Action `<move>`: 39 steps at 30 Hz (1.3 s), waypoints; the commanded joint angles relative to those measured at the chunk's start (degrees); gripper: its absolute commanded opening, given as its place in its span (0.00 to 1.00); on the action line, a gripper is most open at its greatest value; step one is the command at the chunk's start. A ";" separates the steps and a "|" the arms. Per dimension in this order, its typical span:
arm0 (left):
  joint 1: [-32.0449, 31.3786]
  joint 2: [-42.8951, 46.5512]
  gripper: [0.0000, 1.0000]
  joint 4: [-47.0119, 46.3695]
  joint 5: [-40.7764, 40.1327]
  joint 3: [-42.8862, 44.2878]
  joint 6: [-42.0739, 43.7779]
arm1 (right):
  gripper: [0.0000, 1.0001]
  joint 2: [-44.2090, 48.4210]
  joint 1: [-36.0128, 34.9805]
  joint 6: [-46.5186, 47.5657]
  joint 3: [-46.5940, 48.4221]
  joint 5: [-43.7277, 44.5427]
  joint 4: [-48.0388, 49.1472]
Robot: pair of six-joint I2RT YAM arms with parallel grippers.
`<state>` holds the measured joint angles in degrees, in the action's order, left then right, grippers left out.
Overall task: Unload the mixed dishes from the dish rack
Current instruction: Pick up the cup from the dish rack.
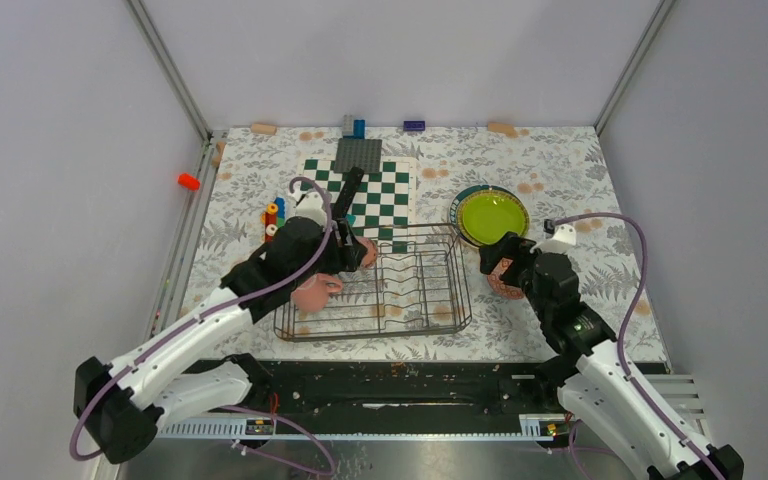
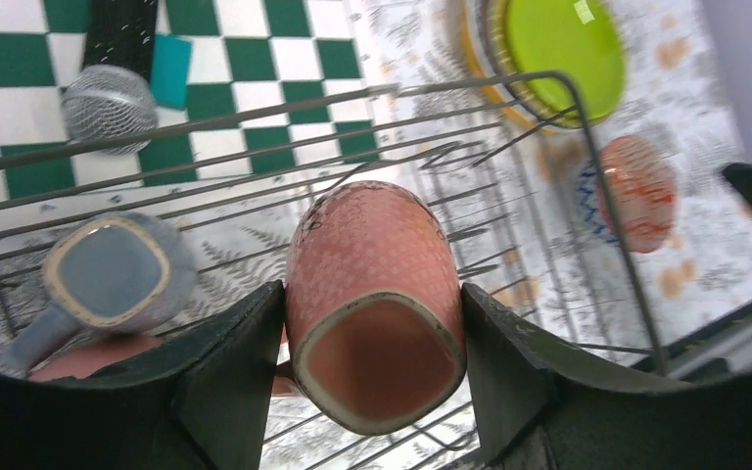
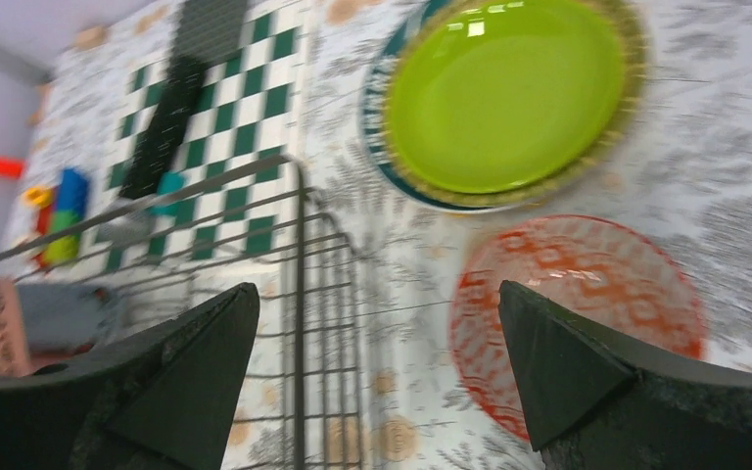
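Clamps left jaws on the salmon mug (image 2: 372,284) at the twelve o'clock side of the dish rack (image 1: 380,334), seemingly for lifting out. Holds right jaws wide over the patterned bowl (image 3: 587,294), already out on the table (image 1: 560,165) at the rack's three o'clock.

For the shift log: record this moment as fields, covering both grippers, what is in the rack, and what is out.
left gripper: shut on the pink mug, over the dish rack
right gripper: open, above the patterned bowl
in rack: grey cup, beside the mug
on table: lime-green plate stacked on a teal-rimmed plate; patterned bowl beside them
unclear: whether the mug is clear of the rack floor
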<state>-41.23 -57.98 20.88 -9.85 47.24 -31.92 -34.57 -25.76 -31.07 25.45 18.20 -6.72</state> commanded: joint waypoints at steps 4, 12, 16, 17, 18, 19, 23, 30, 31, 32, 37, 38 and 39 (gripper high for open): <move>0.24 8.84 0.00 -20.29 9.13 -5.79 -7.99 | 1.00 -0.94 0.09 3.21 -3.60 -31.76 23.67; 0.27 12.37 0.00 -36.60 14.78 -11.60 -20.63 | 0.98 -8.69 -0.15 -4.38 -5.06 -54.68 45.51; 0.22 13.23 0.00 -47.63 15.79 -16.06 -28.85 | 0.97 -12.19 -1.25 -8.77 -6.77 -56.78 56.37; 0.24 13.22 0.00 -50.85 16.14 -17.48 -31.33 | 0.96 -12.98 -1.68 -9.63 -6.99 -57.39 59.14; 0.25 12.97 0.00 -53.59 16.24 -18.61 -33.31 | 0.96 -13.74 -2.09 -10.22 -6.91 -58.04 60.71; 0.24 12.65 0.00 -55.81 16.49 -19.35 -35.23 | 0.95 -14.37 -2.61 -10.49 -6.52 -58.57 61.59; 0.27 10.82 0.00 -61.73 17.59 -20.88 -40.31 | 0.92 -16.69 -4.56 -10.46 -5.88 -58.96 65.14; 0.23 7.93 0.00 -68.64 19.09 -23.06 -46.54 | 0.88 -16.89 -5.12 -10.67 -6.22 -58.19 70.25; 0.19 7.58 0.00 -68.60 19.22 -23.07 -47.01 | 0.87 -16.66 -5.17 -10.83 -6.25 -58.19 71.21; 0.19 7.20 0.00 -68.64 19.41 -23.07 -47.49 | 0.86 -16.19 -5.26 -10.73 -5.91 -58.07 71.46; 0.13 5.83 0.00 -71.06 20.86 -23.24 -48.78 | 0.83 -16.25 -6.09 -9.58 -2.37 -58.53 68.36; 0.15 5.73 0.00 -71.50 20.97 -23.37 -49.10 | 0.82 -16.82 -6.36 -9.81 -1.81 -58.68 68.59; 0.06 5.64 0.00 -71.87 20.97 -23.48 -49.25 | 0.80 -17.47 -6.58 -10.17 -1.25 -58.82 68.78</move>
<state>-41.19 -52.47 -40.18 9.39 23.75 -78.00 -51.20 -31.07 -41.43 19.97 -38.79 58.94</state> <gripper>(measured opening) 0.621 0.825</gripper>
